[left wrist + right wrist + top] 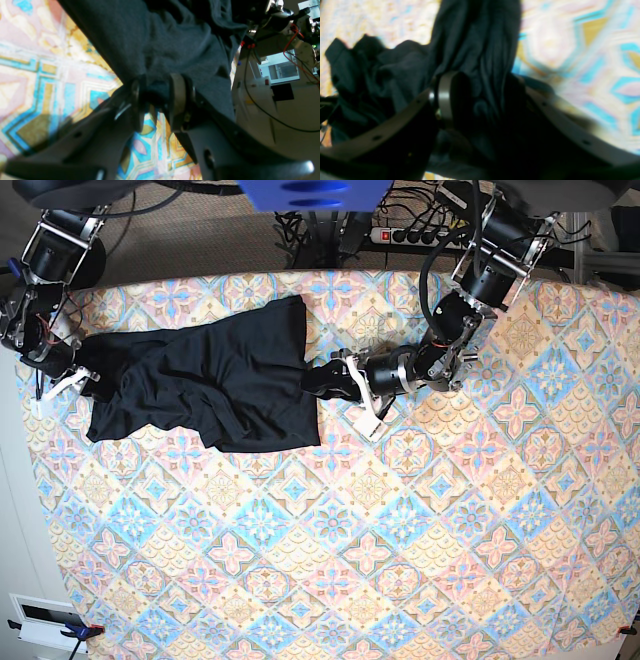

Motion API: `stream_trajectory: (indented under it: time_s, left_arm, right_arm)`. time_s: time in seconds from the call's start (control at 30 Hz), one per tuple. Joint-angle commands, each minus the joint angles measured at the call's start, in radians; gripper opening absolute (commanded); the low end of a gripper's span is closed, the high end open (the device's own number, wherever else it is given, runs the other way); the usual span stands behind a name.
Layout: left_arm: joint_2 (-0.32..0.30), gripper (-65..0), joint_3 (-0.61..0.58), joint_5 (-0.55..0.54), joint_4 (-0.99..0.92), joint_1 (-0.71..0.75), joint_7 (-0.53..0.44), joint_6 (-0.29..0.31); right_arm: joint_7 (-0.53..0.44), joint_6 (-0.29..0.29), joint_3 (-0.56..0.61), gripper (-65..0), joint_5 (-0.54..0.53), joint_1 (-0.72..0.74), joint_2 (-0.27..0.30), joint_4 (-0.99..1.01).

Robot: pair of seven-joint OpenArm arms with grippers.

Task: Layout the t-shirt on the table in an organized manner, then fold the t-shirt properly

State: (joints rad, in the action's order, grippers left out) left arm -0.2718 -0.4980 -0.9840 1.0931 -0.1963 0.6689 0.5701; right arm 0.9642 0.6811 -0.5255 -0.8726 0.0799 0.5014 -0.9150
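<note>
Pinching a fold of the shirt (175,50) between narrowed pads, the left end effector (156,100) grips the cloth's inner edge near mid-bench. At the far side the right end effector (480,100) has yet to clamp a thicker bunch of the same fabric (its pads stand wider around it). Between them the shirt (210,385) lies rumpled on the bench (400,560), long axis running straight from one end effector to the other. Spreading it, I judge, depends on each arm drawing outward along that line, both equally near
</note>
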Motion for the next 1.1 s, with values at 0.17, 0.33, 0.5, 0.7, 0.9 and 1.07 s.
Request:
stream_trajectory:
  time_s: [0.17,0.33,0.5,0.7,0.9,1.07]
  left_arm:
    - [-0.008,-48.8,0.002,0.003,0.000,0.002,0.024,-0.023]
    - [-0.008,-48.8,0.002,0.003,0.000,0.002,0.024,-0.023]
    - [-0.008,-48.8,0.002,0.003,0.000,0.002,0.024,-0.023]
    - [-0.008,-48.8,0.002,0.003,0.000,0.002,0.024,-0.023]
    - [-0.008,-48.8,0.002,0.003,0.000,0.002,0.024,-0.023]
    - [-0.008,-48.8,0.002,0.003,0.000,0.002,0.024,-0.023]
  right_arm:
    - [0.046,0.004,0.005,-37.3,0.023,-0.030,0.010,-0.003]
    - [0.046,0.004,0.005,-37.3,0.023,-0.036,0.010,-0.003]
    - [0.054,0.004,-0.002,-37.3,0.017,-0.036,0.010,-0.003]
    - [0.097,0.004,0.005,-37.3,-0.099,-0.038,0.010,-0.003]
    - [0.124,0.004,-0.002,-37.3,-0.101,-0.038,-0.010,-0.003]
    - [0.126,0.004,-0.002,-37.3,-0.101,-0.038,-0.025,-0.003]
